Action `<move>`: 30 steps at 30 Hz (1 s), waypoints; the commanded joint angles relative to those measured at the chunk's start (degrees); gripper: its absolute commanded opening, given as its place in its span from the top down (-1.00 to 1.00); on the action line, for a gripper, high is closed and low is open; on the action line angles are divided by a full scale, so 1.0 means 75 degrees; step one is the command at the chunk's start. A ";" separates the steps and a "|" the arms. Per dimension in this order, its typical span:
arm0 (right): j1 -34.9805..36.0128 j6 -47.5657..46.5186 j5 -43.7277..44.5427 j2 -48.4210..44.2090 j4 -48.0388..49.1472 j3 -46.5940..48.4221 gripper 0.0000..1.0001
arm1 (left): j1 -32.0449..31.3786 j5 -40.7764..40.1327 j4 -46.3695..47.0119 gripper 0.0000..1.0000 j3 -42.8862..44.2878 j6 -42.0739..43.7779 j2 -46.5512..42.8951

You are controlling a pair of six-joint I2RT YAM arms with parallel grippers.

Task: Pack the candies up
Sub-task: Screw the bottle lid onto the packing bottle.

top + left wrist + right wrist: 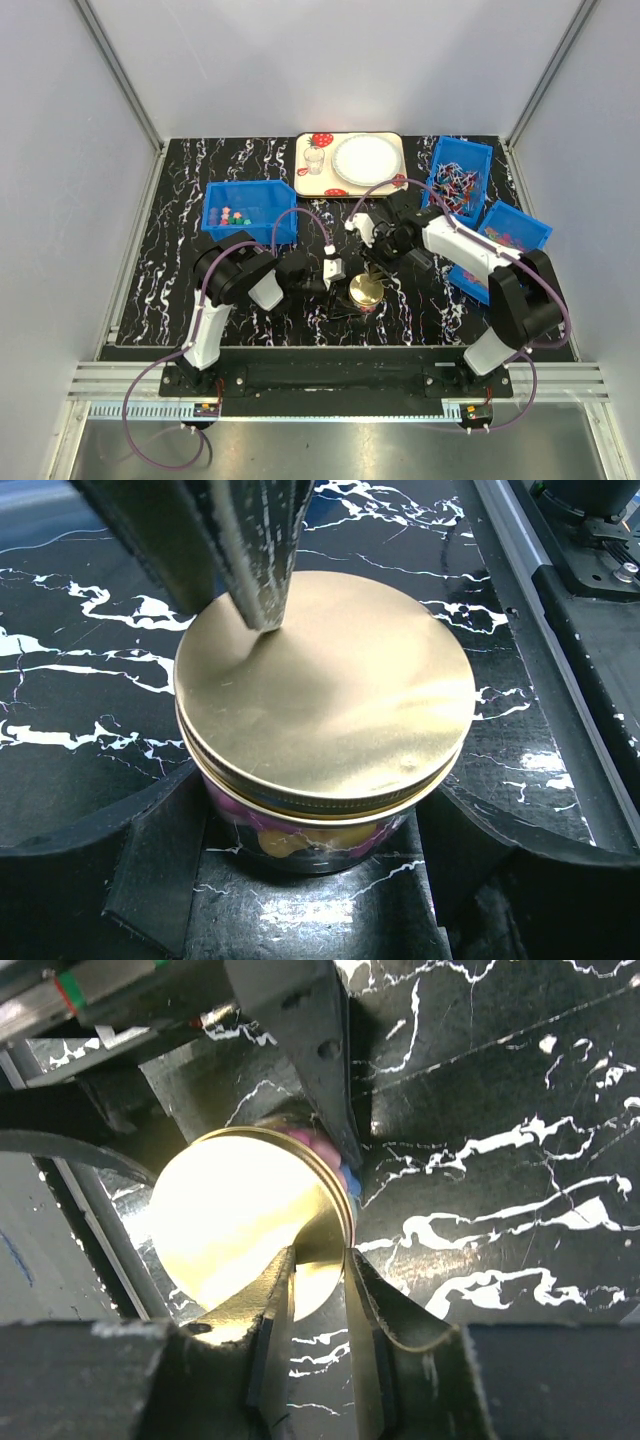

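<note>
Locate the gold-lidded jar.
Top view: the jar stands at the table's front centre, between the two arms. The left end effector straddles it, and the right end effector rests on its lid.

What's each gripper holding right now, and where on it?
Left gripper grips the jar low on its body, below the lid. Right gripper holds nothing; its closed tips rest on the lid's top.

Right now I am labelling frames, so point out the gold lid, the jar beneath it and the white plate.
gold lid [330, 690]: left wrist view, middle of its flat top.
jar [292, 832]: left wrist view, glass wall below lid.
white plate [364, 159]: top view, its bare middle.
</note>
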 commanded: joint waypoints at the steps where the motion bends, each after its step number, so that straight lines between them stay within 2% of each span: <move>1: -0.0019 -0.0034 0.0186 -0.0449 -0.0728 -0.0422 0.38 | 0.0124 -0.0330 0.2575 -0.38 0.0101 0.0008 -0.0031; 12: -0.0043 0.0024 0.0232 -0.0894 -0.0963 -0.0470 0.38 | 0.0124 -0.0330 0.2575 -0.38 0.0101 -0.0016 -0.0042; 18: -0.0031 0.0024 0.0221 -0.0883 -0.0963 0.0267 0.14 | 0.0124 -0.0318 0.2575 -0.38 0.0101 -0.0004 -0.0042; 19: -0.0043 0.0013 0.0198 -0.0848 -0.0986 0.0373 -0.02 | 0.0124 -0.0318 0.2575 -0.38 0.0101 0.0008 -0.0031; 22: -0.0031 -0.0314 0.0232 -0.0777 -0.0905 0.0527 -0.24 | 0.0124 -0.0307 0.2586 -0.38 0.0101 0.0019 -0.0042; 23: -0.0031 -0.0490 0.0244 -0.0882 -0.0823 0.0468 -0.33 | 0.0124 -0.0306 0.2575 -0.38 0.0101 0.0008 -0.0042; 26: -0.0031 -0.1461 0.0151 -0.1419 -0.0191 -0.0163 -0.43 | 0.0124 -0.0201 0.2575 -0.38 0.0101 -0.0004 -0.0054; 30: -0.0043 -0.3006 -0.0958 -0.2054 0.0420 -0.1112 -0.49 | 0.0124 0.0068 0.2575 -0.38 0.0113 -0.0051 -0.0054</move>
